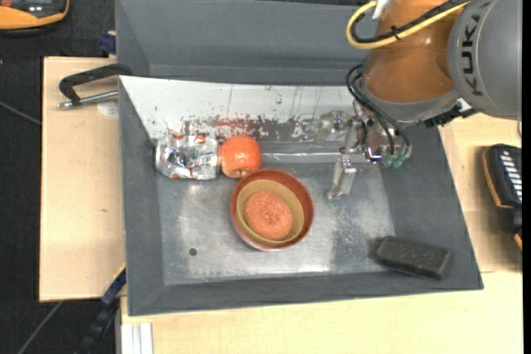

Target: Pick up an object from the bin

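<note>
Just left of the claw (342, 178), whose opening I cannot tell, sits an orange bowl (307, 210), probably stiff and light, best pinched by its nearer rim.

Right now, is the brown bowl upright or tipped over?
Upright. The brown bowl sits mouth up on the bin floor; its whole round rim and inside show.

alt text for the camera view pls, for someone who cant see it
A robot arm's gripper hangs inside a grey metal bin, over bare floor just right of an orange-brown bowl. Behind the bowl to its left, a round orange-red fruit and a crumpled silver can lie side by side. A dark block sits in the near right corner.
</note>
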Motion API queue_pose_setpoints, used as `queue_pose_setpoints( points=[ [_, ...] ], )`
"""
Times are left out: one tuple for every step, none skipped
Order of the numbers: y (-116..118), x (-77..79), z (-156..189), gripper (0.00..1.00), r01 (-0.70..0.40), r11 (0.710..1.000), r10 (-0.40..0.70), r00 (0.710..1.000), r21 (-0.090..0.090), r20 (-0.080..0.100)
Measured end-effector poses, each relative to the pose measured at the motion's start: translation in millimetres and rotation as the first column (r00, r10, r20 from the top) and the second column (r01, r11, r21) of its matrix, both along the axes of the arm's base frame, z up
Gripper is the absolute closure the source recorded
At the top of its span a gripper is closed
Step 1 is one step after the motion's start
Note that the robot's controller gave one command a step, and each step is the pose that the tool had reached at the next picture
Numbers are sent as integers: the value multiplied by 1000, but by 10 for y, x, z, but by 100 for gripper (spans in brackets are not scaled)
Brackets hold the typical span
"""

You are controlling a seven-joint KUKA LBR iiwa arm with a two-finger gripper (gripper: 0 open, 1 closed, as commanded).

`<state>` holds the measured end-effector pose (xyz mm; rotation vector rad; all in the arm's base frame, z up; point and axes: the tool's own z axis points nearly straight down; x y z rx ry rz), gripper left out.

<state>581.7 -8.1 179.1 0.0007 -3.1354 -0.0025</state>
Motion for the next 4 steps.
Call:
queue_pose_setpoints(
  points=[
    [824,-112,-783,0,-86,996,86,996,4,-7],
    [783,-86,-738,100,-79,997,79,997,2,2],
    [957,-132,-1079,100,-263,965,263,965,5,4],
    [313,82,391,100,-182,983,182,983,2,18]
  ],
)
